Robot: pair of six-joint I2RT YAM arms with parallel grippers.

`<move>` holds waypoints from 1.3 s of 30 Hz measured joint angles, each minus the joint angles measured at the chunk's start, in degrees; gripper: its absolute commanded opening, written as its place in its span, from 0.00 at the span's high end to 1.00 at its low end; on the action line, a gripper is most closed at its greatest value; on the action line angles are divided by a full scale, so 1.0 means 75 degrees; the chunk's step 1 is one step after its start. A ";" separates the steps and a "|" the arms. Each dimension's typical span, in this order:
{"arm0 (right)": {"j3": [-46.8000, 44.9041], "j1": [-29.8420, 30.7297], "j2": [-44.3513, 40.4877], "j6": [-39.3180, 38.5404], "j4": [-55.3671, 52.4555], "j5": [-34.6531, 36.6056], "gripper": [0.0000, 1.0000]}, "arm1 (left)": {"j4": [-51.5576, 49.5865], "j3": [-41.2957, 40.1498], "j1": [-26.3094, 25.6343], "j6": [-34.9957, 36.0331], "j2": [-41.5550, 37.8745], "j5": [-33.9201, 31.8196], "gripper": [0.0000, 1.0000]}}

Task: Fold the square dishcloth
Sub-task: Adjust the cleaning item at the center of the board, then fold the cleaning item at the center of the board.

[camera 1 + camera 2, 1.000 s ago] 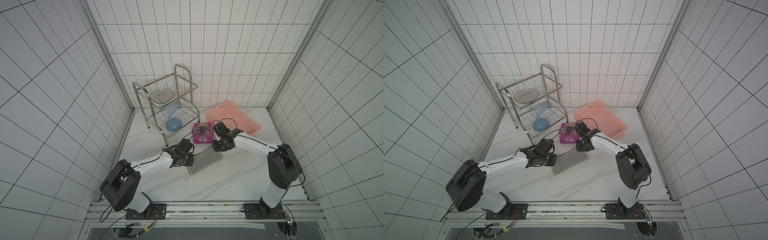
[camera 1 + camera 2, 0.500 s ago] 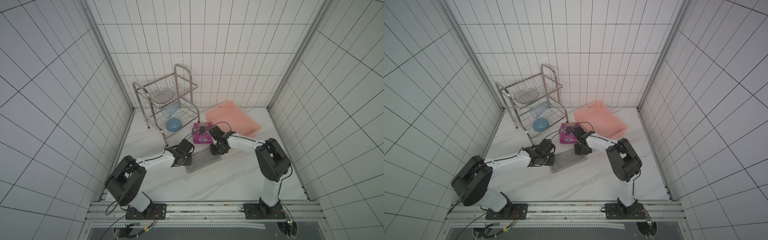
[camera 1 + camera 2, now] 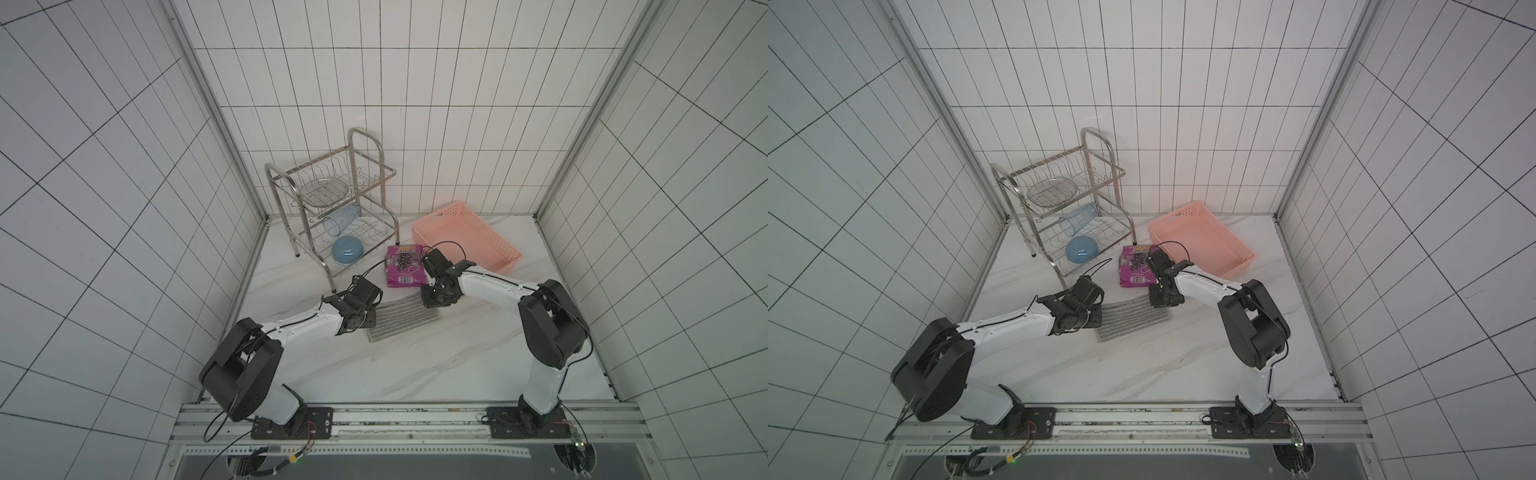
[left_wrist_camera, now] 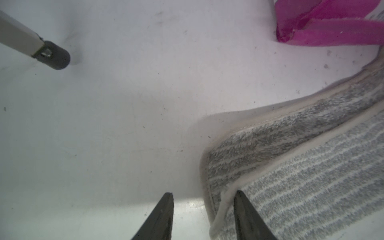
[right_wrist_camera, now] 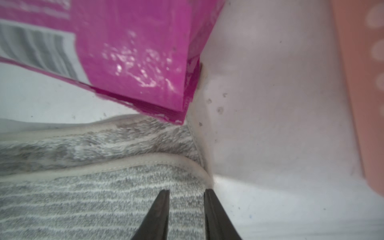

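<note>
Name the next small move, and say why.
Probably raise the left jaws and right jaws straight up off the dishcloth. It already lies folded in half, and both pairs stand apart at its corners, gripping nothing.

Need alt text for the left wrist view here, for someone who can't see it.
The two dark fingers of the left hand stand apart at the corner of a grey striped dishcloth, folded over itself with a strip of the lower layer showing past the top layer's edge. A magenta packet lies beyond the cloth, and a rack leg with a black foot stands on the white table.
</note>
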 measured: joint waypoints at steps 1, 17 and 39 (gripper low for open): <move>0.0000 0.0017 -0.0117 0.0009 -0.0006 0.0017 0.65 | 0.0087 -0.0082 0.0064 -0.0029 -0.0125 0.0172 0.43; -0.0353 0.0845 -0.0938 0.0245 0.0026 0.0277 0.65 | 0.1749 -0.0860 0.1513 -0.0216 -0.0440 0.3095 0.25; -0.0274 0.2532 -0.0699 0.0111 0.0510 0.0653 0.63 | 0.3235 -0.1445 0.1897 -0.0749 0.0597 0.3993 0.94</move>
